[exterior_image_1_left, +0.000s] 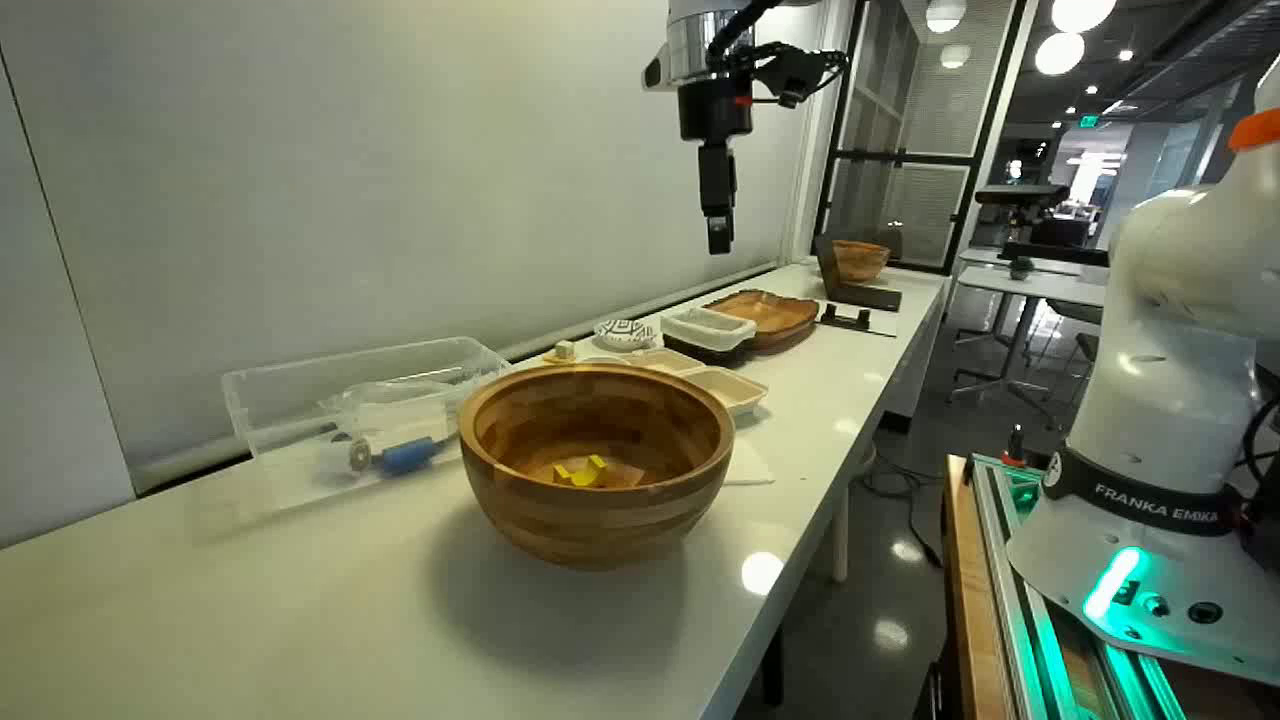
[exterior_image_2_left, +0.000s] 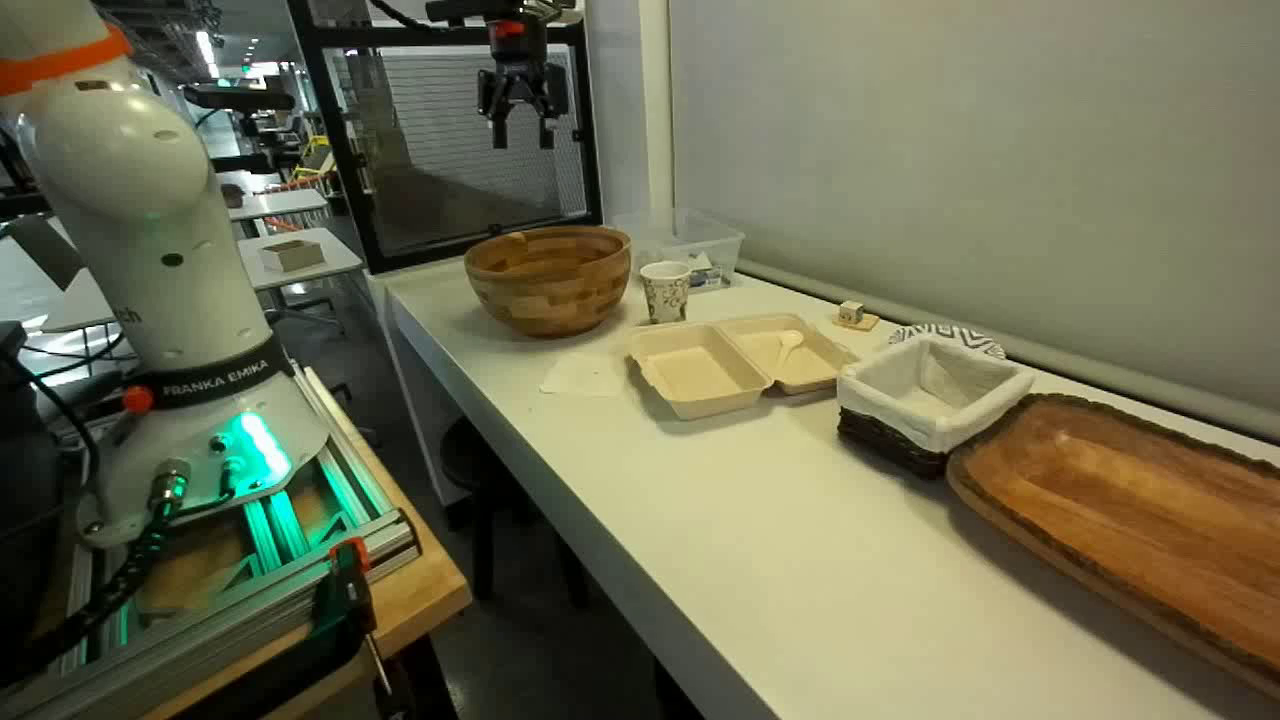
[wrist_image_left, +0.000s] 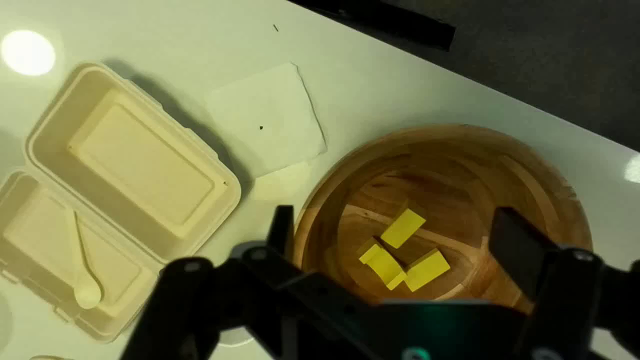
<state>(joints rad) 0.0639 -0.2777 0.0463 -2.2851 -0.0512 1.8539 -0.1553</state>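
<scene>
My gripper (wrist_image_left: 393, 230) is open and empty, with its two black fingers apart. It hangs well above the table in both exterior views (exterior_image_1_left: 719, 235) (exterior_image_2_left: 523, 135). In the wrist view it is over a round wooden bowl (wrist_image_left: 452, 134), which also shows in both exterior views (exterior_image_1_left: 600, 525) (exterior_image_2_left: 555, 295). Three yellow blocks lie on the bowl's floor: a rectangular one (wrist_image_left: 403, 228), another rectangular one (wrist_image_left: 428, 270) and one with a curved notch (wrist_image_left: 383, 265). The notched block touches or nearly touches the lower right block. In an exterior view the bowl's wall hides the blocks.
A paper cup (exterior_image_2_left: 665, 292) and a clear plastic bin (exterior_image_2_left: 732, 250) stand by the bowl. A napkin (wrist_image_left: 270, 117) and an open takeout container (wrist_image_left: 145, 160) with a spoon (wrist_image_left: 86, 285) lie beside it. A lined basket (exterior_image_2_left: 890, 440) and wooden tray (exterior_image_2_left: 1130, 510) stand farther along. A wall (exterior_image_1_left: 400, 180) backs the table.
</scene>
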